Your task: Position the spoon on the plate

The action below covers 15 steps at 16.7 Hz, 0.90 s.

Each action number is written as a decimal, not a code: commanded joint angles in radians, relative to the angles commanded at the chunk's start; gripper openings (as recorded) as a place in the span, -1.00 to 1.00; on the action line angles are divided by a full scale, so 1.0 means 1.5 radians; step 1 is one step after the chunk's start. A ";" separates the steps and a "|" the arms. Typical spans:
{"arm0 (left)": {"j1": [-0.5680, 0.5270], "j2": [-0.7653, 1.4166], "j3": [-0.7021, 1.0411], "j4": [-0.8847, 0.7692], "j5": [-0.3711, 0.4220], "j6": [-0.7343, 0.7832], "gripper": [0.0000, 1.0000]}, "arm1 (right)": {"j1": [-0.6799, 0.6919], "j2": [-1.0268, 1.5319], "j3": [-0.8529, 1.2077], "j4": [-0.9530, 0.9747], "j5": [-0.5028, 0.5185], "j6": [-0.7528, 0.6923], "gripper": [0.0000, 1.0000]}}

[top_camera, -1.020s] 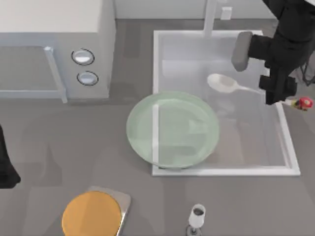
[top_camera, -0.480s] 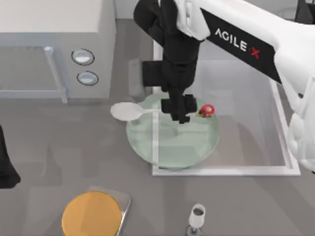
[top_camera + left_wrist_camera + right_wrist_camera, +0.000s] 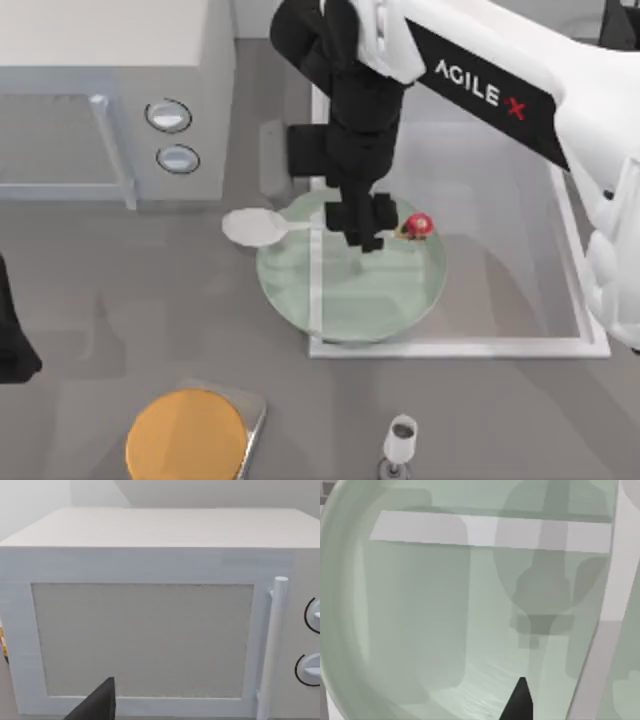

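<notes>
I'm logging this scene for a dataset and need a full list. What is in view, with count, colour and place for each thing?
spoon: 1, white with a red mushroom knob, held over the plate, its bowl out past the plate's left rim
plate: 1, pale green, see-through, mid-table, lying across the tray's left edge
tray: 1, white-framed, right half of the table
microwave: 1, white, top left
orange disc: 1, on a grey board, bottom left
stemmed glass: 1, clear, bottom edge right of the disc
table: 1, grey
right gripper: 1, black, over the plate, shut on the spoon's handle
left arm: 1, black, parked at the left edge
</notes>
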<state>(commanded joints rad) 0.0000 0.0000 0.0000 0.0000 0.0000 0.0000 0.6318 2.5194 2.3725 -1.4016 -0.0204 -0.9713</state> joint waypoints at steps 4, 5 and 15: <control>0.000 0.000 0.000 0.000 0.000 0.000 1.00 | -0.004 0.006 -0.010 0.014 -0.020 -0.005 -1.00; 0.000 0.000 0.000 0.000 0.000 0.000 1.00 | -0.004 0.007 -0.015 0.017 -0.028 -0.006 -1.00; 0.000 0.000 0.000 0.000 0.000 0.000 1.00 | -0.004 -0.001 -0.079 0.042 -0.084 -0.008 -1.00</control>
<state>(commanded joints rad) 0.0000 0.0000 0.0000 0.0000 0.0000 0.0000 0.6255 2.5176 2.2538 -1.3383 -0.1468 -0.9830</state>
